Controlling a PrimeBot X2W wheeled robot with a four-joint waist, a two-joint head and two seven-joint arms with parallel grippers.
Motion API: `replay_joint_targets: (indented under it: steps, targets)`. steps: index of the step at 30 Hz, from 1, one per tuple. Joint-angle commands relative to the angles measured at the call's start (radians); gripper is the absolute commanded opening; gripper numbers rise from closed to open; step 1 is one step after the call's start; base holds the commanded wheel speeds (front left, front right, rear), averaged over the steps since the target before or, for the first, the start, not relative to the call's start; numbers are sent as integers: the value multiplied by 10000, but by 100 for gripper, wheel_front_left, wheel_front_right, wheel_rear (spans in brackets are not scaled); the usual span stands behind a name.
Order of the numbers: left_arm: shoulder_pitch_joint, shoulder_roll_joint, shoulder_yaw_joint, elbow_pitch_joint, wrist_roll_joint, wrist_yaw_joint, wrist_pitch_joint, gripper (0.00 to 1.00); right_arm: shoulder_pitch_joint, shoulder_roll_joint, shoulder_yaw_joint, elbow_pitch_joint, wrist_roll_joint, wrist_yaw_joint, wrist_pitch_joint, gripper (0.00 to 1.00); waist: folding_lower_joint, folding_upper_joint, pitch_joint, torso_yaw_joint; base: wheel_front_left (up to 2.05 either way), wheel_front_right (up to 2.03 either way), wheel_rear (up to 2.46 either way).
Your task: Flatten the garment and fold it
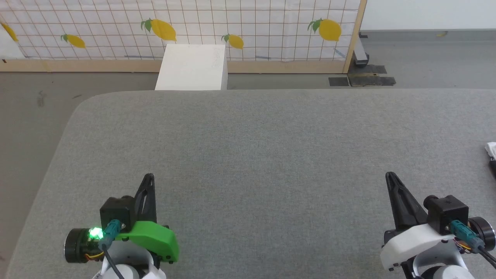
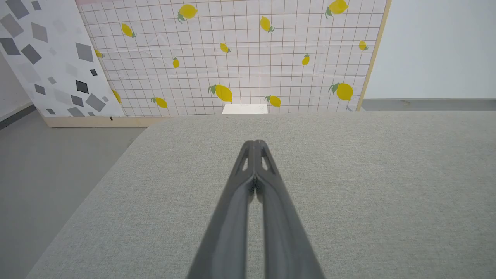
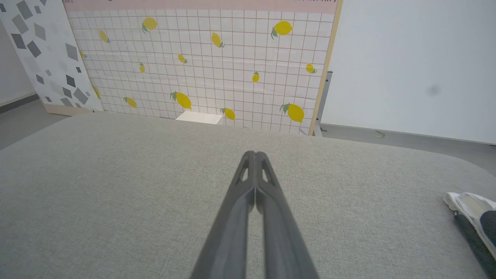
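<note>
A white box [image 1: 192,68] stood on the grey floor [image 1: 31,104] just behind the far edge of the worktop [image 1: 252,155]. Its top was plain and flat, so I could not tell if anything was inside it. The worktop was big and grey, covered in a rough cloth, with a round corner at the far left. The garment [image 3: 471,205] lay bunched up at the right edge of the worktop, well apart from both pincers; the bit that showed was white with a dark part beside it. The left pincer [image 1: 149,179] sat low on the left side, with a green cover and a little green light by its wrist, and its two dark fingers were pressed together with nothing between them. The right pincer [image 1: 390,176] sat low on the right side, with a white cover, and its fingers were pressed together too, holding nothing. Both pointed at the far side of the worktop. Behind the worktop stood a tall screen [image 1: 252,27] with thin grid lines and yellow lemons on it, in a wooden frame. To its left leaned a white board [image 2: 42,58] with grey and black shapes, and to its right was a plain white wall [image 3: 407,66]. Some flat dark mats [image 1: 362,80] lay on the floor by the foot of the screen
</note>
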Motion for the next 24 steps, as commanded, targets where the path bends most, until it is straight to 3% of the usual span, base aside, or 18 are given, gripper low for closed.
replay_joint_targets:
  steps: [1, 24]
  targets:
    - [154, -34, 41, -71, 85, 45, 78, 0, -177, 27, 45, 25, -86, -14, 53, 0, 0, 0, -1, -1, 0, 0, 0]
    - [254, -41, 239, -398, 457, 76, 528, 0, -296, 34, 218, 37, -256, -17, 338, 0, 0, 0, -24, -20, 0, 0, 0]
